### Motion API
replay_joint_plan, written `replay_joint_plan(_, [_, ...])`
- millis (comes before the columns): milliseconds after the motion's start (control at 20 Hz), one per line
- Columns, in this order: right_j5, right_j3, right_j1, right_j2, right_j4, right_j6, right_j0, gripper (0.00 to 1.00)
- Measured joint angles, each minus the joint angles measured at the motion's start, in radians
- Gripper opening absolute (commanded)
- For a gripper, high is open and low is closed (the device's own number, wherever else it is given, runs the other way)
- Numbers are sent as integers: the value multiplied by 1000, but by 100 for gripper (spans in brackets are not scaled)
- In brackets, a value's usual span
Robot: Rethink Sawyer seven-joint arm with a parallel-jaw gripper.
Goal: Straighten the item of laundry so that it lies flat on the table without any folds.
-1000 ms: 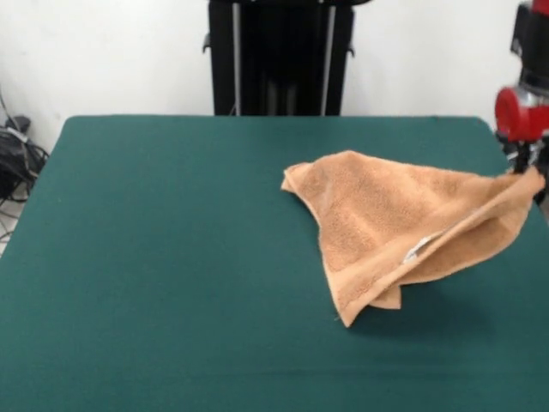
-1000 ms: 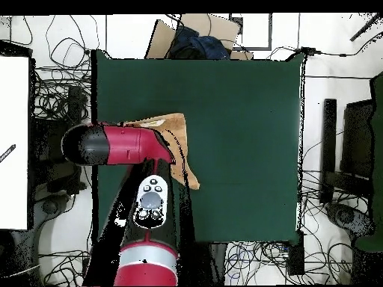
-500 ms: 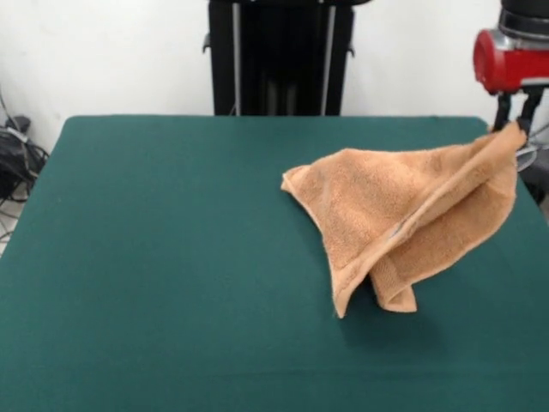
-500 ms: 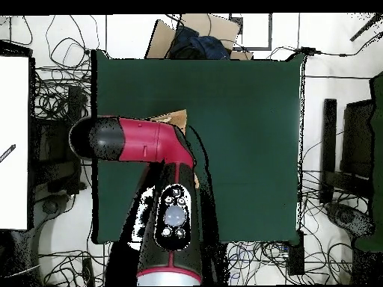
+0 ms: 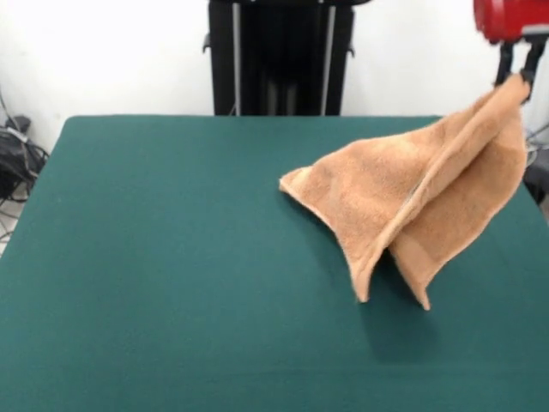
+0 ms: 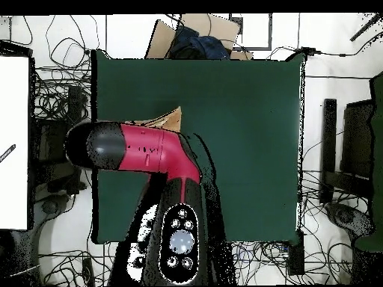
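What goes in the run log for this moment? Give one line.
claw: shut on orange-tan terry towel corner | towel: lifted, draped, low corners on dark green table | flat: no

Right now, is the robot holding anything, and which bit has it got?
Yes. The end effector is pinching the towel by its top corner, lifting that side while the opposite corner rests on the table.

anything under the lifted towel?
Front view: the towel hangs tent-like from the gripper, and only bare green table and shadow show beneath. Overhead, the arm covers most of the towel, so nothing more shows there.
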Motion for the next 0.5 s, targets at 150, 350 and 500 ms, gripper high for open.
replay_joint_plan(150, [33, 17, -38, 0, 7, 0, -2, 0])
replay_joint_plan(350, [67, 36, -79, 0, 13, 0, -8, 0])
replay_joint_plan(500, [100, 37, -108, 0, 13, 0, -8, 0])
